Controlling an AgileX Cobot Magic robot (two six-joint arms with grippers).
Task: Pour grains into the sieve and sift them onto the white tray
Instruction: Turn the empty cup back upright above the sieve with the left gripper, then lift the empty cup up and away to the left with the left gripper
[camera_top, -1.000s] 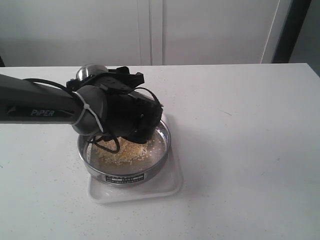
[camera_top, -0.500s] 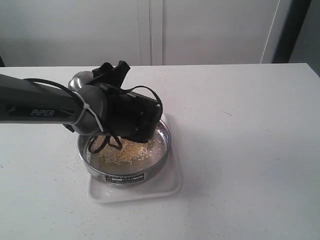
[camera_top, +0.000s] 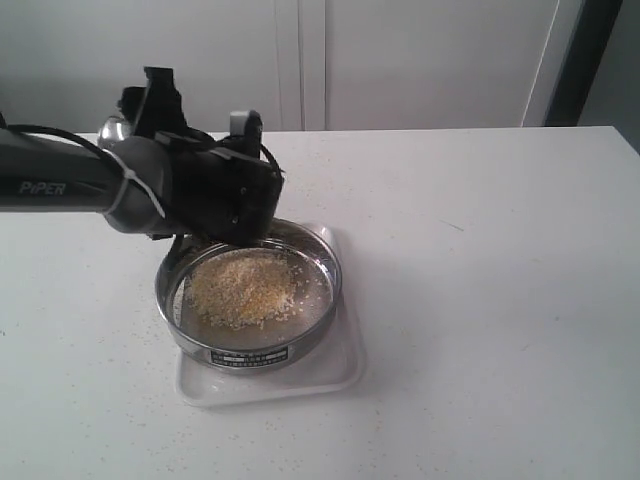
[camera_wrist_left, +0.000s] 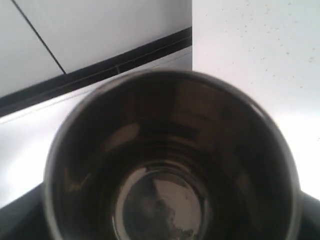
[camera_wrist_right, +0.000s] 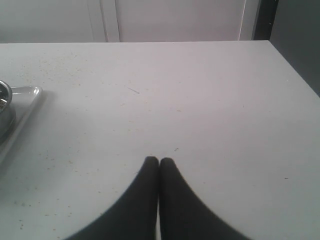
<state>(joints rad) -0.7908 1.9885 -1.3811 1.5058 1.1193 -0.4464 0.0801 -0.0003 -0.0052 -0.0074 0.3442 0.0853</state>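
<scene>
The left arm (camera_top: 60, 185) has swung up and back to the upper left, uncovering the grains (camera_top: 240, 287). They lie heaped in the sieve (camera_top: 325, 272), which sits on the tray (camera_top: 340, 372) at lower centre. The left fingers (camera_top: 150, 97) grip a steel cup (camera_wrist_left: 170, 165), its inside bare. The right fingers (camera_wrist_right: 152, 172) are pressed together over the white, faintly speckled worktop (camera_top: 480, 300). Pale cabinet doors (camera_top: 400, 60) close the room behind, and a dark strip (camera_top: 575, 60) stands upper right.
</scene>
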